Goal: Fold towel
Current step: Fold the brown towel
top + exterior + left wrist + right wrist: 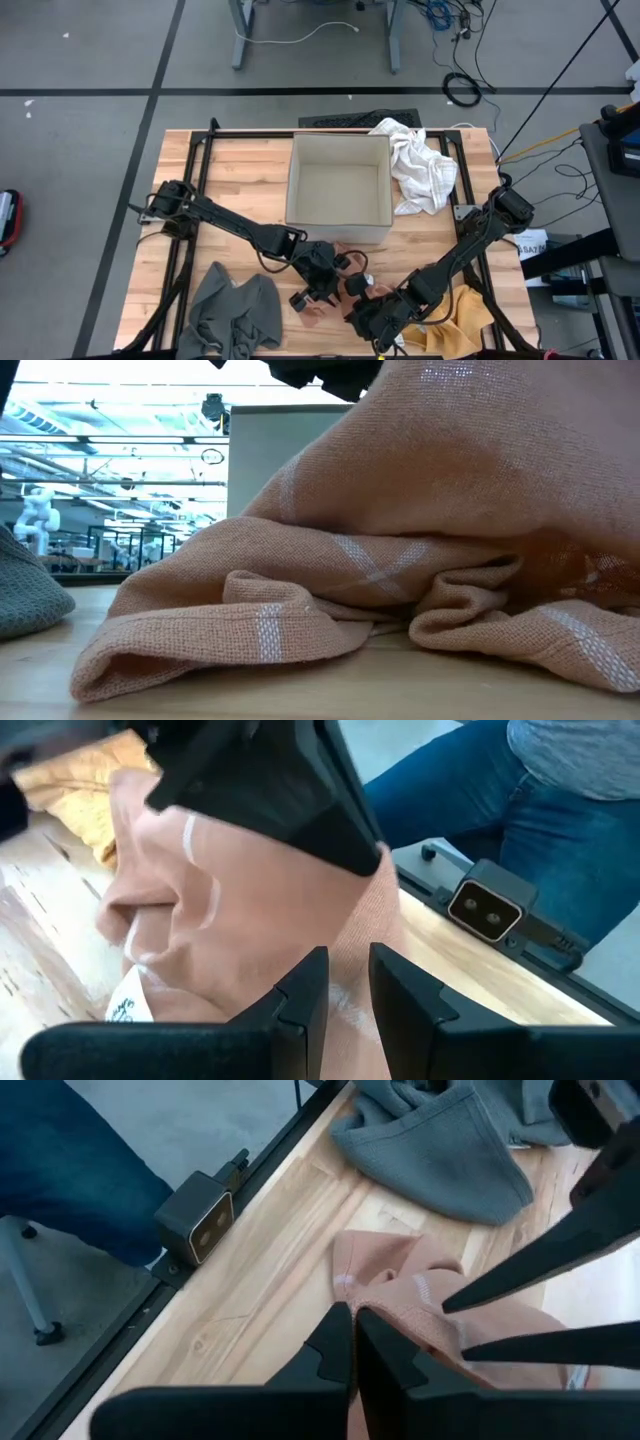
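Left hand (347,982) is part open at the peach towel (345,290) at table's (250,190) 6 o'clock edge; right hand (354,1342) clamps its neighbouring edge. Risk: thin pinches slip, or uneven pulls drag cloth over the near edge.

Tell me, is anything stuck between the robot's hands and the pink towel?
Nothing visible. Both hands are right at the pink towel near the table's front edge. The left hand has its fingers part open at it, and the right hand is pinched shut on it.
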Robot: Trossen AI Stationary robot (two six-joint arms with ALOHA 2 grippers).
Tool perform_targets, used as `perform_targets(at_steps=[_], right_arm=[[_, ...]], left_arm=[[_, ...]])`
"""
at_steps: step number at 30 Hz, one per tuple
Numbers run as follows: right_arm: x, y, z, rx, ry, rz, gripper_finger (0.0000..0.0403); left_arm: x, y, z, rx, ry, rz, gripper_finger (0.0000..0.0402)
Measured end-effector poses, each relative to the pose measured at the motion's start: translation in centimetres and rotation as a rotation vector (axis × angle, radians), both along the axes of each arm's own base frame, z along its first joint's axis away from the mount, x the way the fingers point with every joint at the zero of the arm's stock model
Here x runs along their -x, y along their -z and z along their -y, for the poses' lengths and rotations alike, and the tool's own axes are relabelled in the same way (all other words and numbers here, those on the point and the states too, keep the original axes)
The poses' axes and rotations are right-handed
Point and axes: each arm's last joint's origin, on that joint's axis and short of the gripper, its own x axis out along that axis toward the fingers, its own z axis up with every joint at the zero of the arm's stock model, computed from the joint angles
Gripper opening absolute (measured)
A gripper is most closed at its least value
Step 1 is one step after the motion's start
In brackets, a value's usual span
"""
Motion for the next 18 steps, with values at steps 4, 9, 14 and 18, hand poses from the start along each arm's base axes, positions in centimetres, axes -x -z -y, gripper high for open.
perform_targets(at_steps=[4,9,14,18], right_arm=[[-0.1,-0.1,-0.1,0.002,-0.011,0.018,0.0],[-0.2,-0.3,-0.2,0.007,-0.027,0.04,0.0],[-0.3,-0.3,-0.1,0.014,-0.033,0.046,0.0],[-0.2,-0.1,0.1,0.037,-0.021,0.022,0.0]], left_arm=[[-0.1,0.0,-0.3,-0.01,-0.013,0.004,0.0082],[-0.2,0.2,-0.6,-0.014,-0.023,-0.009,0.0082],[0.0,0.9,-0.6,-0.006,0.002,-0.067,0.0082],[0.3,1.5,-0.6,-0.001,0.02,-0.131,0.0082]])
